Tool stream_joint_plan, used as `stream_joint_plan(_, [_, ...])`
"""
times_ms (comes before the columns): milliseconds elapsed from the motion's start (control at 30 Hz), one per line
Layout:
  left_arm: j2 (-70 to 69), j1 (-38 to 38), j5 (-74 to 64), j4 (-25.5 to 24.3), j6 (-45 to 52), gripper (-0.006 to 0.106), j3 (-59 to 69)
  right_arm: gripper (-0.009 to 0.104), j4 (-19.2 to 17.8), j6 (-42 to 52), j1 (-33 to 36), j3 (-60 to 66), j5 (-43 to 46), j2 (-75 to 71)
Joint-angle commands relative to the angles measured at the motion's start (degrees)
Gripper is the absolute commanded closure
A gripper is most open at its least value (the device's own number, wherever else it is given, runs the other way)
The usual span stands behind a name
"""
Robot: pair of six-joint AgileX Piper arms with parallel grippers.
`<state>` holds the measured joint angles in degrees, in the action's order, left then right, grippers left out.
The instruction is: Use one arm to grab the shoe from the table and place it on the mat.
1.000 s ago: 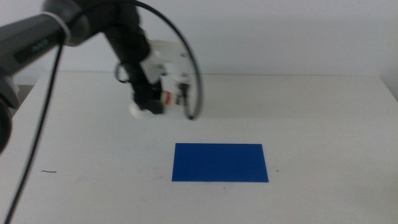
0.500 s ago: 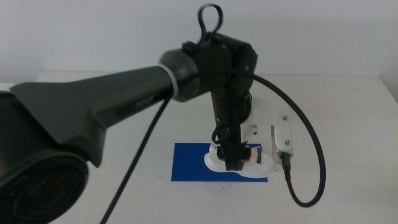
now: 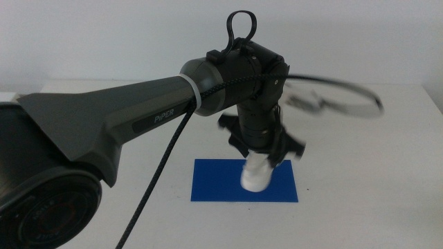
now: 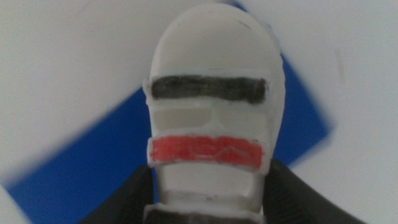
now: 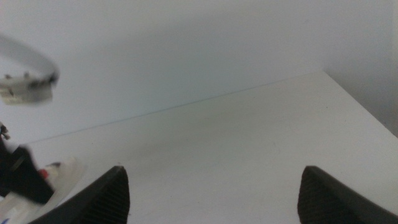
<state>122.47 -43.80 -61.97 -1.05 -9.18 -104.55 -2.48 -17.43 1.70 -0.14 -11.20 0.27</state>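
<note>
One gripper is doing the work for me: the left gripper (image 4: 208,208), its two dark jaws clamped on the middle of the shoe (image 4: 211,118), one jaw on each side of the sole. I read that side-on pinch as the reason the sandal stays roughly level beneath the wrist, toe towards the middle camera. In the middle view the shoe (image 3: 256,174) sits under the left arm (image 3: 138,124), over the mat (image 3: 214,181), with its white toe low against the blue; I cannot tell from here whether the toe is touching the mat or just above it, because the arm hides the rest. The wrist camera gives me the better look at the shoe: a chunky white sole, a black strap across the front, a red strap behind it, and what seems to be a third dark strap right at the jaws. Blue mat (image 4: 81,174) shows on both sides of it, with white bench (image 4: 62,56) beyond. My right gripper (image 5: 214,193) waits well off to the side over bare bench, jaws apart and holding nothing.
</note>
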Motion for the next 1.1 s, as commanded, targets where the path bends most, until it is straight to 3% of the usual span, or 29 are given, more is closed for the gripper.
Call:
stream_joint_plan(0, [-0.54, -0.08, 2.52, -0.29, -34.56, 0.084, -0.12, 0.016, -0.33, 0.2, 0.0, 0.14, 0.55, -0.27])
stream_joint_plan(67, [-0.54, -0.08, 4.34, 0.14, -53.2, 0.084, -0.12, 0.016, -0.33, 0.2, 0.0, 0.14, 0.55, -0.27])
stream_joint_plan(133, [-0.54, -0.08, 6.26, -0.24, -60.95, 0.084, -0.12, 0.016, -0.33, 0.2, 0.0, 0.14, 0.55, -0.27])
stream_joint_plan(367, [-0.54, -0.08, 12.5, -6.36, -61.24, 0.084, -0.12, 0.016, -0.33, 0.2, 0.0, 0.14, 0.55, -0.27])
stream_joint_plan(433, [-0.54, -0.08, 10.84, -7.07, -65.75, 0.084, -0.12, 0.016, -0.33, 0.2, 0.0, 0.14, 0.55, -0.27])
stream_joint_plan(633, [-0.54, -0.08, 3.51, -9.07, -112.99, 0.084, -0.12, 0.016, -0.33, 0.2, 0.0, 0.14, 0.55, -0.27])
stream_joint_plan(1067, [-0.54, 0.82, -7.74, -6.45, -112.74, 0.084, -0.12, 0.016, -0.33, 0.2, 0.0, 0.14, 0.55, -0.27])
